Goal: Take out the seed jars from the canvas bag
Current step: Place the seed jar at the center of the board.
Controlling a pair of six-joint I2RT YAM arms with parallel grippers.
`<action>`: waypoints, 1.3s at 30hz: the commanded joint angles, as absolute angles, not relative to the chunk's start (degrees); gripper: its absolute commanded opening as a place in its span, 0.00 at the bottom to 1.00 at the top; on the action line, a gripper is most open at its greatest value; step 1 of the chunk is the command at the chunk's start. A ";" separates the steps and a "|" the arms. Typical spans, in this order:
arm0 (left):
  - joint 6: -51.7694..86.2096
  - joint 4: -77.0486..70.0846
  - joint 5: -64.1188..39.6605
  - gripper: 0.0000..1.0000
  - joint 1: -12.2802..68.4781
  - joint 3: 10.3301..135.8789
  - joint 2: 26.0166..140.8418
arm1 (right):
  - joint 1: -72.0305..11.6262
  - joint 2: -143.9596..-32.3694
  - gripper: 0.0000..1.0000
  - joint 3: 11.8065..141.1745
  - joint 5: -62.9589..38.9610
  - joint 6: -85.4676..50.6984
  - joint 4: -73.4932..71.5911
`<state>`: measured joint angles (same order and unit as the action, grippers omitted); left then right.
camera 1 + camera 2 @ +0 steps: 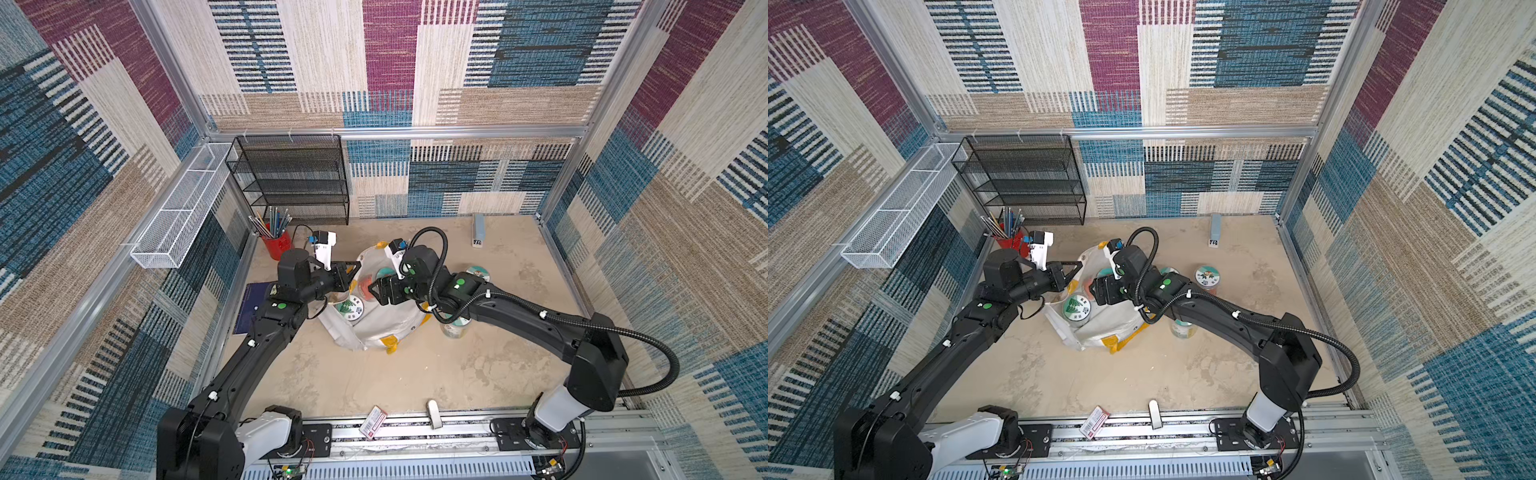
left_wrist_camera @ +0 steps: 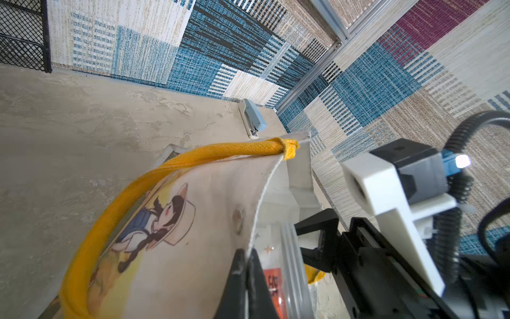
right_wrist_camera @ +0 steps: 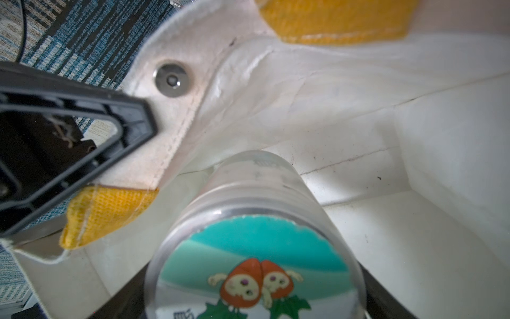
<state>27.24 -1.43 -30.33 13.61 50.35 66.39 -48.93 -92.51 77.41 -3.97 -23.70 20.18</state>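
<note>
Patchwork carpet walls (image 1: 390,62), beige tabletop (image 1: 395,374), blk mesh shelf (image 1: 291,178).

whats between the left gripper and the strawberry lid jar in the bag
The rim of the white yellow-strapped canvas bag, pinched by the shut left gripper; the clear jar lies just inside. Right wrist view shows it.

Left gripper (image 2: 247,255) pinches the canvas bag (image 2: 207,193) rim beside its yellow handle (image 2: 116,218)

Our arms reach forward, bent toward each other. Our left gripper (image 1: 355,267) is pinched tight on the bag (image 1: 374,332) rim; our right gripper (image 1: 372,293), wrist tipped down, clasps a jar (image 3: 256,193) between wide jaws.
</note>
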 commanded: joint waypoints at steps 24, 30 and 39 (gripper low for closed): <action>29.86 -0.10 -17.84 0.00 13.10 51.18 66.71 | -48.95 -66.93 0.77 68.91 7.24 -27.36 51.41; 28.94 1.42 -15.98 0.00 12.76 51.17 66.28 | -48.94 -67.93 0.77 60.58 5.63 -28.41 48.84; 28.33 1.78 -16.49 0.00 12.57 51.32 65.39 | -48.91 -76.36 0.78 53.89 4.43 -29.04 40.88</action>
